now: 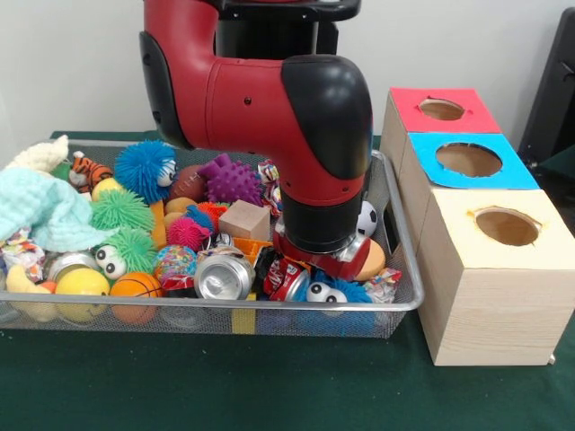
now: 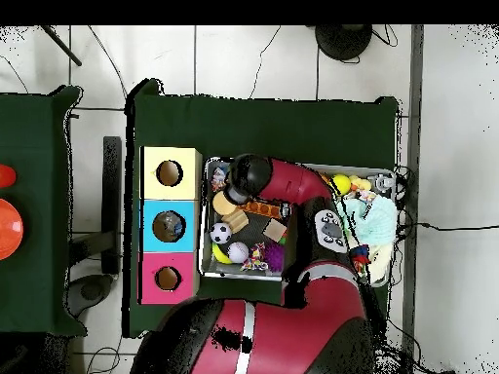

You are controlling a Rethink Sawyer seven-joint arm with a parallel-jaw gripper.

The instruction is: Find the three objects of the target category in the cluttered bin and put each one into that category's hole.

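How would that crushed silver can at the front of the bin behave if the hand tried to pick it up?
The crushed can looks empty and dented, so it is probably light and may buckle further under a squeeze. Its shiny metal skin could be slippery. Lying on its side among toys in the wire bin, it might roll or shift when pushed.

A robot lab: green-clothed table point(image 2: 292, 117), tiled floor point(image 2: 244, 58) with trailing cables point(image 2: 429, 229), three holed boxes point(image 1: 490, 269).

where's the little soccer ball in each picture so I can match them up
Front view: the soccer ball peeks out just right of the arm's black wrist, by the bin's right wall.
Overhead view: the soccer ball lies in the wire bin's left part, next to the blue box.
Shared landmark: the row of three boxes with holes; the ball sits at the bin end nearest them in both views.
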